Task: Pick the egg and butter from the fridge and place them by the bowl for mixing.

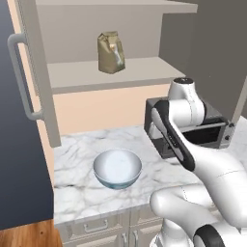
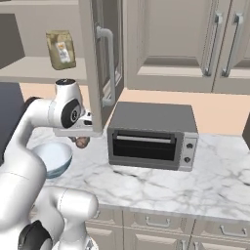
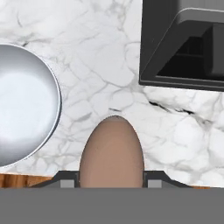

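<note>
My gripper [image 2: 80, 139] hangs over the marble counter, shut on the brown egg [image 2: 83, 142]. In the hand view the egg [image 3: 112, 153] stands between the two fingertips [image 3: 65, 180], above bare counter. The glossy pale bowl [image 3: 22, 105] lies just to its left in that view. The bowl [image 1: 117, 168] sits near the counter's front edge, and from the right base it shows as the bowl [image 2: 51, 158] low on the left, below the hand. The fridge [image 1: 19, 159] is the dark panel at far left. The butter is out of view.
A dark toaster oven [image 2: 152, 136] stands on the counter right of the hand, its corner [image 3: 183, 43] close by in the hand view. An open beige cupboard door [image 2: 95, 63] hangs just above the hand. A brown bag [image 1: 111, 52] sits on the shelf above.
</note>
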Robot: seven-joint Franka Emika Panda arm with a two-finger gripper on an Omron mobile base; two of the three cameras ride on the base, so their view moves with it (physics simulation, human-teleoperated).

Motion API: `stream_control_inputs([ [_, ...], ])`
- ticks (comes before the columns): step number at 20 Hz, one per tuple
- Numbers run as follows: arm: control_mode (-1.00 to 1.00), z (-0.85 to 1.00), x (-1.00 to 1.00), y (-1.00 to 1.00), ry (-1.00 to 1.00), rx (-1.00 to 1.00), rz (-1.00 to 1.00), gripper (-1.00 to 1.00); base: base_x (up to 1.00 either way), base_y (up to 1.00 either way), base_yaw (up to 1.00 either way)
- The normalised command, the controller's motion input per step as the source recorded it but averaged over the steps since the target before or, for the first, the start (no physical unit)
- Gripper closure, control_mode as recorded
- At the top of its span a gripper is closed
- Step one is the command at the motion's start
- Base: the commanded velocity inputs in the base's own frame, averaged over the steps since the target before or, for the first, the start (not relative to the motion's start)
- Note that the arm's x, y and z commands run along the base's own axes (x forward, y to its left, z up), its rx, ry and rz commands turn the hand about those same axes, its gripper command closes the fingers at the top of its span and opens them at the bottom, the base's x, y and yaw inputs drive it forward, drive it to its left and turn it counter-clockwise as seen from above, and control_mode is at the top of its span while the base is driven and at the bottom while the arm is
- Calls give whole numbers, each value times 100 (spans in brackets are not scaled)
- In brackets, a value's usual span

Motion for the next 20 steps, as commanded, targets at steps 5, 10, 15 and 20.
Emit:
stream_control_inputs([
  [5,-100,-83,61,-1,1,1,1,100,0,0,0],
  [10,-100,-72,26,-2,0,1,1,100,0,0,0],
  [15,-100,-64,15,0,0,0,1,100,0,0,0],
  [20,-100,-40,5,0,0,0,0,100,0,0,0],
])
